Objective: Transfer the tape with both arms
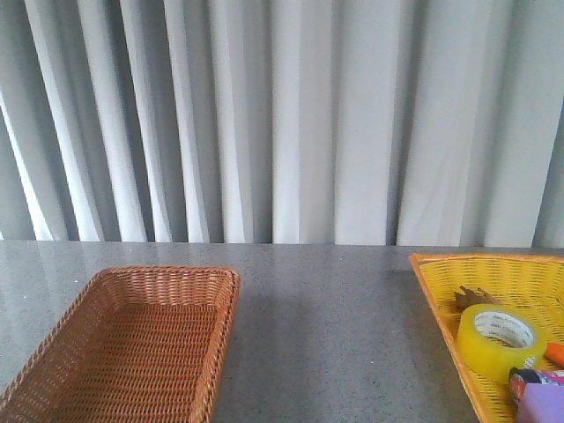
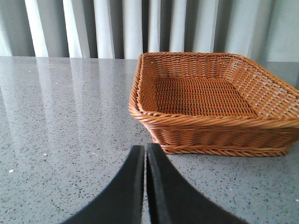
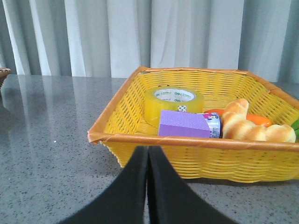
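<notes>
The tape (image 1: 499,341), a wide yellow roll with a white printed core, lies flat in the yellow basket (image 1: 449,291) at the right of the table. The right wrist view shows the tape (image 3: 173,105) behind a purple box (image 3: 183,124). My right gripper (image 3: 147,149) is shut with nothing in it, low over the table just short of the yellow basket's near wall (image 3: 154,149). My left gripper (image 2: 145,148) is shut and empty too, close to the near corner of the brown wicker basket (image 2: 154,116). Neither arm shows in the front view.
The brown wicker basket (image 1: 53,352) at the front left holds nothing. The yellow basket also holds a bread-like piece (image 3: 252,126), an orange item (image 3: 259,119) and a small brown object (image 1: 471,298). Grey curtains hang behind the grey speckled table (image 1: 326,335).
</notes>
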You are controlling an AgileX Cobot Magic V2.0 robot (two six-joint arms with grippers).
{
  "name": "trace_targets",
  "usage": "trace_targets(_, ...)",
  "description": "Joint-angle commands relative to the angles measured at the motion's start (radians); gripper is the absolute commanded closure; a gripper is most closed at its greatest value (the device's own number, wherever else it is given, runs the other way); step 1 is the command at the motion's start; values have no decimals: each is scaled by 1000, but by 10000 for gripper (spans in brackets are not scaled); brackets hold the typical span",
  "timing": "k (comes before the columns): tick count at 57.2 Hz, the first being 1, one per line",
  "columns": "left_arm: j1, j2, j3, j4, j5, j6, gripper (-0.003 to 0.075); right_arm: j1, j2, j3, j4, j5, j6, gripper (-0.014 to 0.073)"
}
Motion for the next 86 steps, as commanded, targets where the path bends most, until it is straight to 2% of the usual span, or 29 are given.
trace_targets(1, 1, -17, -7, -6, -69, -10, 726, -1, -7, 3, 0, -81, -1, 601)
trace_targets(66, 1, -17, -7, -6, -69, -10, 726, -1, -7, 3, 0, -84, -1, 601)
trace_targets(72, 1, -17, -7, -5, -73, -10, 726, -1, -7, 3, 34, -155, 27, 601)
trace_targets(76, 1, -17, -7, 22, -106, 0, 726, -1, -7, 2, 106, -242, 82, 601)
trace_targets(81, 1, -17, -7, 106, -260, 37, 726, -1, -7, 1, 174, -424, 131, 601)
trace_targets(86, 1, -17, -20, 143, -433, 42, 726, 0, -7, -30, 139, -548, 130, 601)
